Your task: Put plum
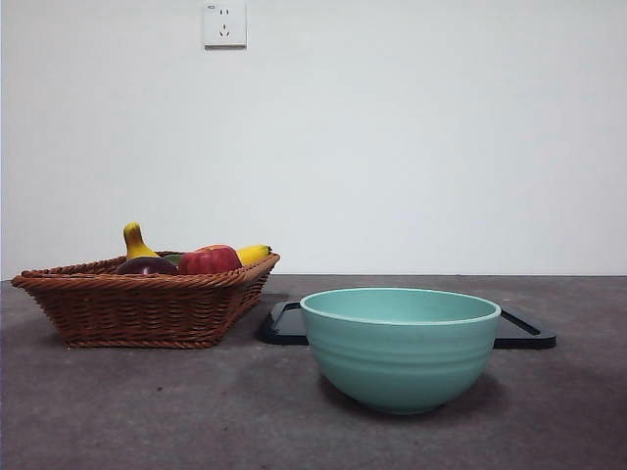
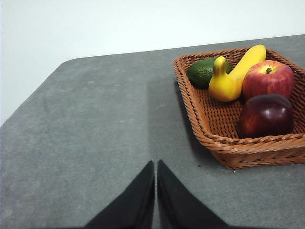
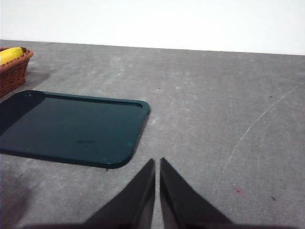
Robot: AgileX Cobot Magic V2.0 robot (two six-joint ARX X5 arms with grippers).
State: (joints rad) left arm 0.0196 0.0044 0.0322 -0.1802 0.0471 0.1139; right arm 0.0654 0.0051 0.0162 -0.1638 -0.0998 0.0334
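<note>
The plum (image 2: 266,116), dark maroon and glossy, lies in the wicker basket (image 2: 224,143) next to a red apple (image 2: 268,78). From the front, the plum (image 1: 147,265) shows just above the basket (image 1: 142,308) rim at the left of the table. My left gripper (image 2: 156,164) is shut over bare table, apart from the basket. Beside the dark tray (image 3: 71,129), my right gripper (image 3: 157,162) is shut too, holding nothing. Neither arm appears in the front view.
The basket also holds a yellow gourd (image 2: 223,83), a banana (image 2: 248,59) and an avocado (image 2: 205,71). A teal bowl (image 1: 399,346) stands near the front, with the dark tray (image 1: 524,331) behind it. The table's edge (image 2: 28,105) curves near the left arm.
</note>
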